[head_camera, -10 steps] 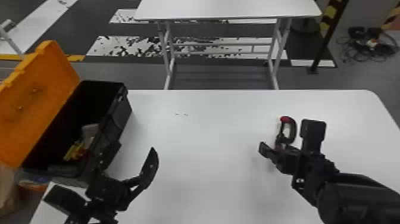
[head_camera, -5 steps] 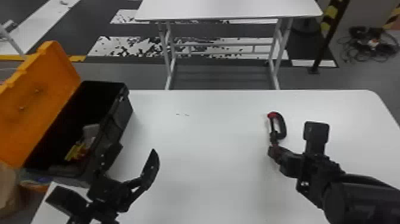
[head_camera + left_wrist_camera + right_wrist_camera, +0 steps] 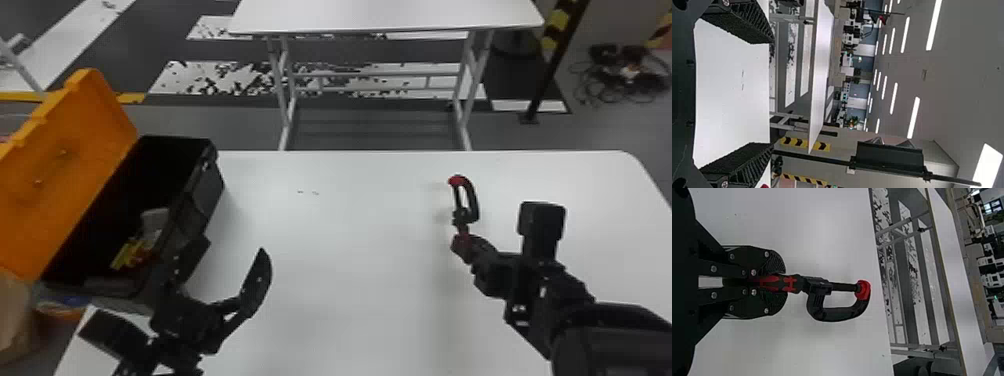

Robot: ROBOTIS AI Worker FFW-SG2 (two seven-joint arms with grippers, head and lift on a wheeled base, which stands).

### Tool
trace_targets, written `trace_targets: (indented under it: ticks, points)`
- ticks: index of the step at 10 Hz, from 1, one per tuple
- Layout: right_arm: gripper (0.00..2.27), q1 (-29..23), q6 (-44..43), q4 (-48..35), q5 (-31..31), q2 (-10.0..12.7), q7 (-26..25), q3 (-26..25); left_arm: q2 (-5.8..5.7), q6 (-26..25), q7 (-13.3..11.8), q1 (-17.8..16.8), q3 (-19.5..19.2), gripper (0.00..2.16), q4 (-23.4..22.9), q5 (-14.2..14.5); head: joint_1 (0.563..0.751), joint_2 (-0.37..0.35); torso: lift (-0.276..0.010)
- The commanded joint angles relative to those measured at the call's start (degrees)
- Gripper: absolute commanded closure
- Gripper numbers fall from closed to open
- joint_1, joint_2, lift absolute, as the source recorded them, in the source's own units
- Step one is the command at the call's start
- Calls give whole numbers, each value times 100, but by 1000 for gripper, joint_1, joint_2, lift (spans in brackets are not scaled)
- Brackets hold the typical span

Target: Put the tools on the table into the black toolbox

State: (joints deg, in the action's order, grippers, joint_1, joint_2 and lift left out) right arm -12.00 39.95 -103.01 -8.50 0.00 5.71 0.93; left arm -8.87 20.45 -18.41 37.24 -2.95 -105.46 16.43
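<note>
The right gripper (image 3: 784, 283) pinches the clamp (image 3: 838, 314) by its handle (image 3: 794, 284), likely for carrying; the wide-open left gripper (image 3: 772, 93) is empty.

One toolbox (image 3: 209, 186), one clamp (image 3: 473, 201), two tables (image 3: 350, 240), two end effectors (image 3: 464, 245)

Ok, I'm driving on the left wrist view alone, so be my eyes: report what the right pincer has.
Observer: The right pincer is closed on the red-and-black handle of a clamp.
Operator: Good. Now give me the state of the toolbox lid.
Observer: Open: the orange lid is tipped back from the black toolbox, on the side away from the table.
</note>
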Motion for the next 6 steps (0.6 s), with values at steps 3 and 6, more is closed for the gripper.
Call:
trace_targets:
  ticks: [3,6]
  points:
    - [2243,-365,-307,-308,322,5,291,91,0,-55,-163,-111,102,56,-71,220,695,83,-75]
    - [2243,-795,-888,-633,648,5,634,267,0,-564,-286,-199,102,60,-282,405,695,89,-75]
